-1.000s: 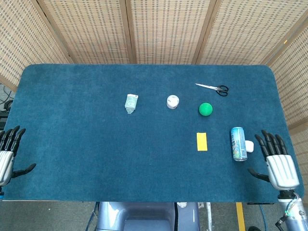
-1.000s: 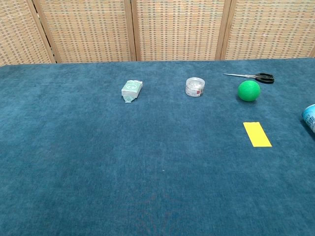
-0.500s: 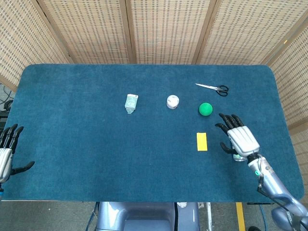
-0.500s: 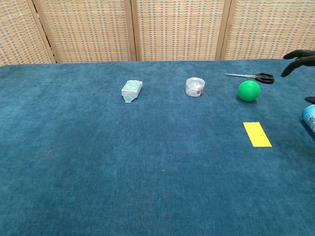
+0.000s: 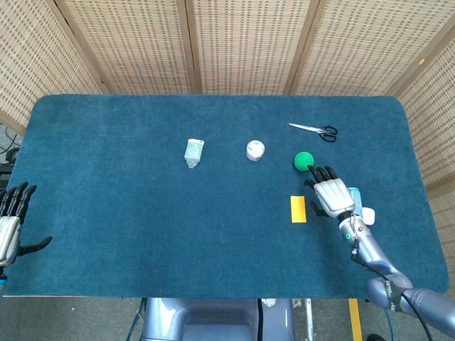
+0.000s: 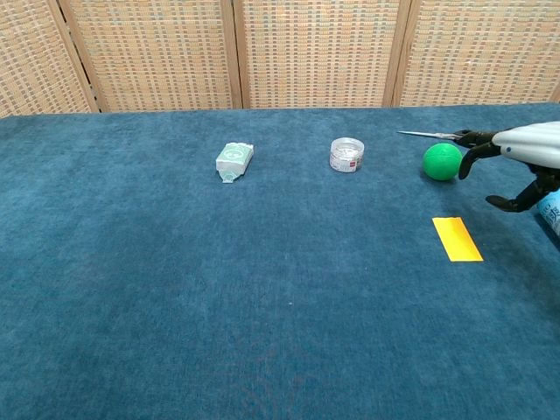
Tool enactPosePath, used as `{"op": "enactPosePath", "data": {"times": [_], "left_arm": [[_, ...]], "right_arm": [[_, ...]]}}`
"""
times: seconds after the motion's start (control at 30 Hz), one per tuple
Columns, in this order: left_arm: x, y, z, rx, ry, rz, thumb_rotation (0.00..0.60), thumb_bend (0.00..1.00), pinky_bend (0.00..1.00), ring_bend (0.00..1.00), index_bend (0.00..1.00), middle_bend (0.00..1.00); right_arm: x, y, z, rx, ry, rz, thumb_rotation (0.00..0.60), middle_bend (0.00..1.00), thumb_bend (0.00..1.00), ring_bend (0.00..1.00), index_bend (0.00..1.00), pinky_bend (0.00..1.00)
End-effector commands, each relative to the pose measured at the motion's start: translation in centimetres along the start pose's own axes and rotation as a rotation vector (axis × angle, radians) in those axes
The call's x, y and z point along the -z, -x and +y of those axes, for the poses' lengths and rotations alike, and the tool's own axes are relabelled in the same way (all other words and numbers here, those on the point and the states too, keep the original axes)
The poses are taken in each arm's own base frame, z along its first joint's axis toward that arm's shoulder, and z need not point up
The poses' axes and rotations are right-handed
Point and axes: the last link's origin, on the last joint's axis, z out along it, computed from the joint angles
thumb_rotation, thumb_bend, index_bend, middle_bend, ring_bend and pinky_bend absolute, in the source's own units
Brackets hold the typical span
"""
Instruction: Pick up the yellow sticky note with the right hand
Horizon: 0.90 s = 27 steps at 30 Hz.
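The yellow sticky note (image 5: 298, 209) (image 6: 457, 239) lies flat on the blue table cover, right of centre. My right hand (image 5: 330, 193) (image 6: 523, 159) hovers just right of the note and above it, palm down, fingers spread, holding nothing. Its fingertips reach toward the green ball (image 5: 303, 160) (image 6: 442, 161). My left hand (image 5: 10, 224) rests open at the table's left front edge, far from the note; it shows only in the head view.
A blue drink can (image 5: 355, 197) and a small white object (image 5: 368, 214) lie under and right of the right hand. Scissors (image 5: 314, 129), a small round jar (image 5: 255, 150) and a pale green packet (image 5: 193, 151) lie further back.
My right hand has swung from the table's right front edge inward and to the left, over the can, and now hangs beside the sticky note. The left hand has barely moved.
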Motion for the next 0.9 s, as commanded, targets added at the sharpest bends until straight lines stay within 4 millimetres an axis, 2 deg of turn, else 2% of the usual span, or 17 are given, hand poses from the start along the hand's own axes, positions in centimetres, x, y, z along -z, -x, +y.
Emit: {"op": "enactPosePath", "data": {"times": [0.03, 0.37, 0.7, 0.9], "left_arm": [[-0.1, 0.0, 0.0, -0.001, -0.001, -0.003, 0.600, 0.00, 0.00, 0.00, 0.00, 0.00], [-0.3, 0.2, 0.0, -0.004, -0.003, -0.011, 0.600, 0.00, 0.00, 0.00, 0.00, 0.00], [-0.3, 0.1, 0.0, 0.000, -0.004, -0.011, 0.600, 0.00, 0.00, 0.00, 0.00, 0.00], [-0.2, 0.1, -0.1, 0.001, -0.004, -0.013, 0.600, 0.00, 0.00, 0.00, 0.00, 0.00]], "right_arm": [[-0.6, 0.6, -0.3, 0.014, 0.004, -0.011, 0.600, 0.00, 0.52, 0.00, 0.27, 0.00], [-1.7, 1.7, -1.0, 0.057, 0.013, -0.047, 0.600, 0.00, 0.57, 0.00, 0.30, 0.00], [-2.3, 2.8, -2.9, 0.146, -0.015, -0.051, 0.600, 0.00, 0.57, 0.00, 0.31, 0.00], [-2.7, 3.0, -3.2, 0.172, 0.002, -0.041, 0.600, 0.00, 0.57, 0.00, 0.31, 0.00]]}}
